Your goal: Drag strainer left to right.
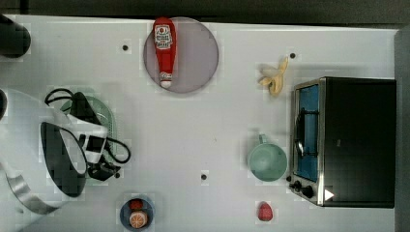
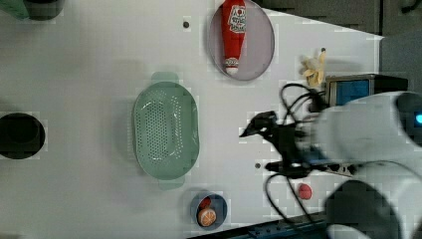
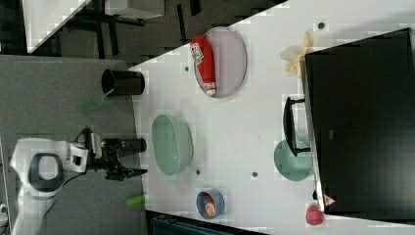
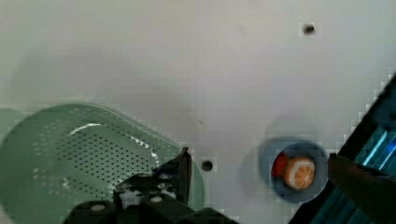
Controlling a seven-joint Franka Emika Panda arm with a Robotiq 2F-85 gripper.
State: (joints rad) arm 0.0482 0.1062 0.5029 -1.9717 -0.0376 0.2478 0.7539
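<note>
Closest to the wrist camera we see the claw's dark fingers (image 4: 180,170), standing wide apart and holding nothing, above the strainer (image 4: 70,158) rim. Beside the strainer on the white tabletop (image 4: 187,60) sits a small blue bowl (image 4: 294,170) with an orange slice in it.

From the top view, we find the arm's white body covering most of the strainer (image 1: 109,118), which lies at the top view's left; its green rim shows running up and down the picture. The claw (image 1: 104,171) hangs over the strainer's lower end. A green mug (image 1: 267,162) stands well apart at the top view's right, just beside a toaster oven (image 1: 345,140). A ketchup bottle (image 1: 164,50) lies on a grey plate (image 1: 198,53).

From the left view, we see the strainer (image 2: 165,130) whole: an oval with its long axis running top to bottom in the picture, a tab handle at each end, open side up. The claw (image 2: 259,124) appears to the left view's right of it.

From the right view, the strainer (image 3: 171,144) lies near the tabletop's edge, the open claw (image 3: 134,156) just beside it.
</note>
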